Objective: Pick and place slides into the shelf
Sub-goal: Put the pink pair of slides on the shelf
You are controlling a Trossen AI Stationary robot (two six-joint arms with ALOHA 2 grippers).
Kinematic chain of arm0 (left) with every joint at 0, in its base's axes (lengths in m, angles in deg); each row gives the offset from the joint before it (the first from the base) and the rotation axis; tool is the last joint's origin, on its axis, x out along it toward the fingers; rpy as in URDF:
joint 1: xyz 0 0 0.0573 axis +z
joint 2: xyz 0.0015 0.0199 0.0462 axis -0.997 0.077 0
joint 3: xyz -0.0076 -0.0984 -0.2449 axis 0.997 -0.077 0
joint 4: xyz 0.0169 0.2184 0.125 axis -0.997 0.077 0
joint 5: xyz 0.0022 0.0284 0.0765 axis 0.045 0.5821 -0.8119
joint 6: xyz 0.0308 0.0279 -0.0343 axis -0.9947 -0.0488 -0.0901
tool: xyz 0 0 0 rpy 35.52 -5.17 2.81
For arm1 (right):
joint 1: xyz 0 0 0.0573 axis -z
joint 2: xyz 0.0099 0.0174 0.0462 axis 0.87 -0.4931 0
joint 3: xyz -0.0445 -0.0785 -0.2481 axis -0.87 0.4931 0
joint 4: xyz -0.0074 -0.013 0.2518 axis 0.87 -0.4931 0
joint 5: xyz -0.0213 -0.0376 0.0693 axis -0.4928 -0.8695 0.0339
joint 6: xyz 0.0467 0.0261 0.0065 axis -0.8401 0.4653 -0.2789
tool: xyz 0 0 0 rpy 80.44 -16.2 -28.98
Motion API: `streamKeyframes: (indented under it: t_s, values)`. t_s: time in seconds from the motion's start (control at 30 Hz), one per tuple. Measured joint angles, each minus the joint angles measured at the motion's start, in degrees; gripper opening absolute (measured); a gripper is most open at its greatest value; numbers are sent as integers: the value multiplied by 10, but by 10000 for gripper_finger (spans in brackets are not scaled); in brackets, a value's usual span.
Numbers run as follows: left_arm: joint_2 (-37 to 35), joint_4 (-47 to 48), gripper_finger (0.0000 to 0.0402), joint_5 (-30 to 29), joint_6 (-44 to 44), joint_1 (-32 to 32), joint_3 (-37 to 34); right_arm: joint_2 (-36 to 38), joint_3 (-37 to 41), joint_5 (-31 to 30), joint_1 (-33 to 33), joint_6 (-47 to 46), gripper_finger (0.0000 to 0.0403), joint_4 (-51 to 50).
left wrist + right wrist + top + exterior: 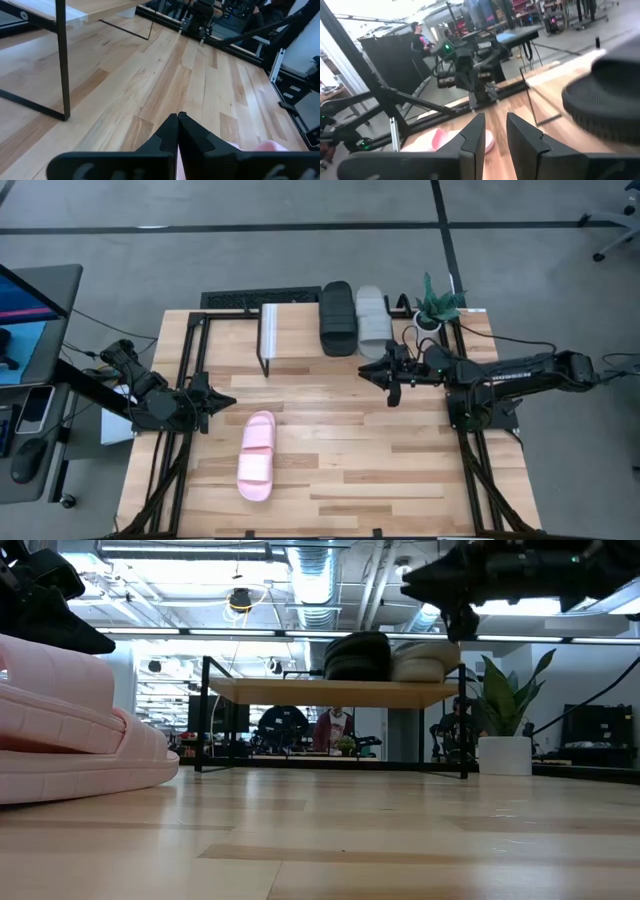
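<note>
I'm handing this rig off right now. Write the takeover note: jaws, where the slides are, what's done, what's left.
Left gripper: jaws shut, empty, parked at the table's left side beside the pink slide.
Right gripper: jaws slightly apart, holding nothing, just in front of the shelf near the grey slide.
Done: black slide and grey slide sit side by side on the right part of the shelf top.
Left: the pink slide lies on the table, in front of the shelf's free left part; pick it and place it there.
</note>
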State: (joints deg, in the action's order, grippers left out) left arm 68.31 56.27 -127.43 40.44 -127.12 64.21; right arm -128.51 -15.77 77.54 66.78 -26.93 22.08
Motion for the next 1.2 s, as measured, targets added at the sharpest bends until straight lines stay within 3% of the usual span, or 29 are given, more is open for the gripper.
streamKeyframes:
  t_s: [0.23, 0.77, 1.2]
  values:
    - [0, 0, 0, 0, 6, 0, 0, 1, 39, -10, 0, -27, 69, 31]
    - [0, 0, 0, 1, 19, 0, 0, 0, 41, -26, 4, -30, 69, 18]
    - [0, 0, 0, 106, 161, 0, 0, 0, 42, -25, 4, -44, 69, 13]
